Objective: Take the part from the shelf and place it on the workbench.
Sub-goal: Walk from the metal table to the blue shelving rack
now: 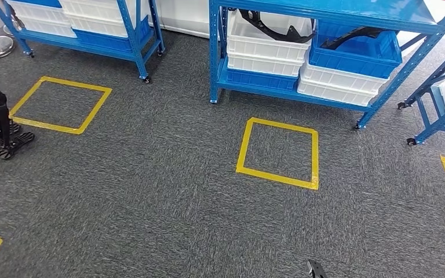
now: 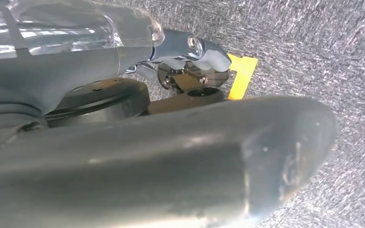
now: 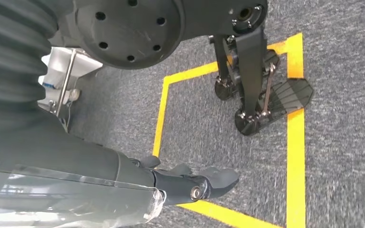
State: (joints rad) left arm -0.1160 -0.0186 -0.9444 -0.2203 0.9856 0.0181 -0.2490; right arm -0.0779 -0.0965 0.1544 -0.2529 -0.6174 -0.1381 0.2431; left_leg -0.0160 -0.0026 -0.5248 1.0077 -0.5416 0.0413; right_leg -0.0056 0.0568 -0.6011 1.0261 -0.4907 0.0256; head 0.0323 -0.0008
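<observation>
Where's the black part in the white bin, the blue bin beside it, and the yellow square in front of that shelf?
Black part point(image 1: 278, 30), head view: on its curved middle.
Blue bin point(image 1: 353, 58), head view: on its front wall.
Yellow square point(image 1: 244, 146), head view: on its left tape strip.

grey carpet point(image 1: 150, 197), yellow tape square point(image 1: 278, 153)

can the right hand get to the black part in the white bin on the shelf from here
Probably not yet. The black part lies in a white bin across open carpet, while the right hand hangs low by the floor holding nothing.
</observation>
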